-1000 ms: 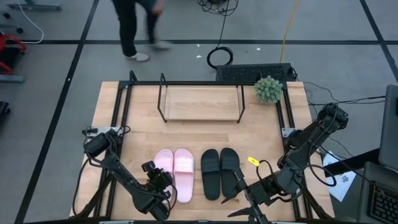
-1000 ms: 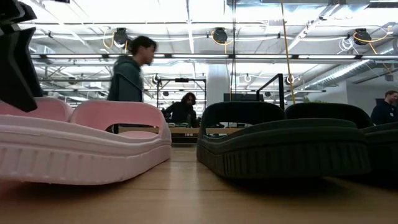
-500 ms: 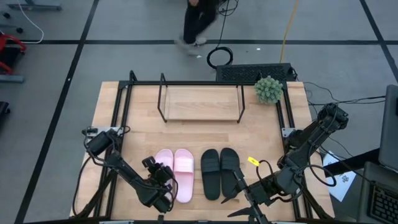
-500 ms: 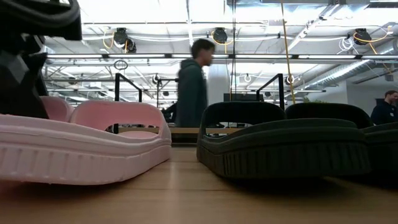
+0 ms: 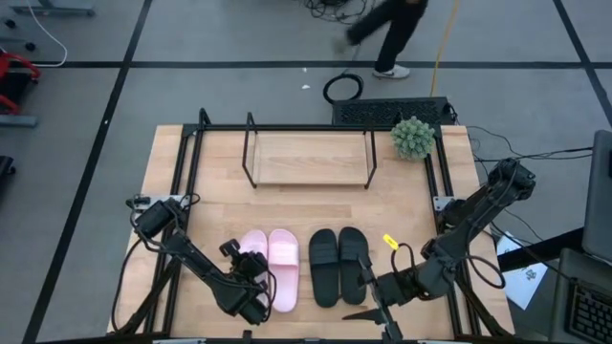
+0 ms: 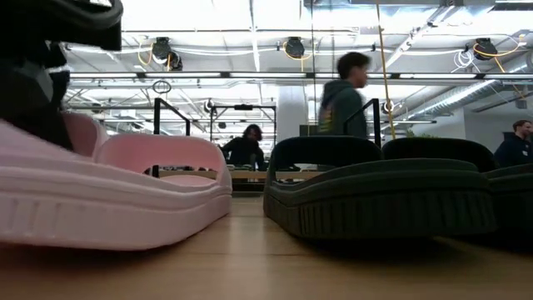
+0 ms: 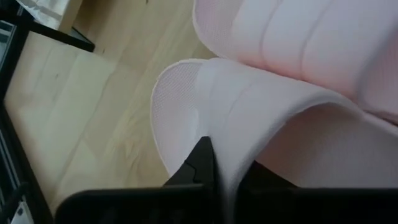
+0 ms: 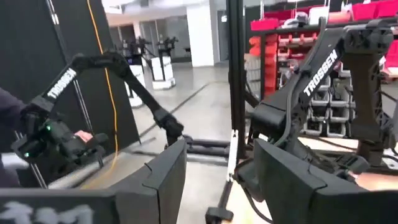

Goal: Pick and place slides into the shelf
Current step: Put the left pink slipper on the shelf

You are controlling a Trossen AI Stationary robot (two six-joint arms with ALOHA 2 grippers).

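Note:
Two pale pink slides [image 5: 282, 268] and two black slides [image 5: 324, 266] lie side by side on their soles near the table's front edge. My left gripper [image 5: 251, 275] comes from the near left and is shut on the left pink slide [image 7: 292, 56], which the gripper partly hides in the high view. My right gripper [image 5: 368, 304] hangs open above the front edge, just right of the black pair, its fingers [image 8: 168, 180] level and holding nothing. The shelf [image 5: 308, 158], black rods around a light board, stands at the table's far middle. My left gripper pinches the edge of the left pink slide's strap [image 7: 217, 134] between its two fingers [image 7: 200, 163], one on the strap's outer face and one under the arch. The fingers slant down from the table's near left. The slide's sole [image 6: 100, 208] is on the table.
A small green plant [image 5: 413, 137] stands at the far right corner beside the shelf. A yellow tag [image 5: 389, 241] lies right of the black slides. Bare wood lies between the slides and the shelf. A person walks across the floor [image 6: 341, 96] beyond the table.
My left gripper has edged toward the left pink slide and shut on its strap. In the low view that slide's near left part now stands a little higher. My right gripper has sunk slightly and stays open. The person has walked from left to right behind the table.

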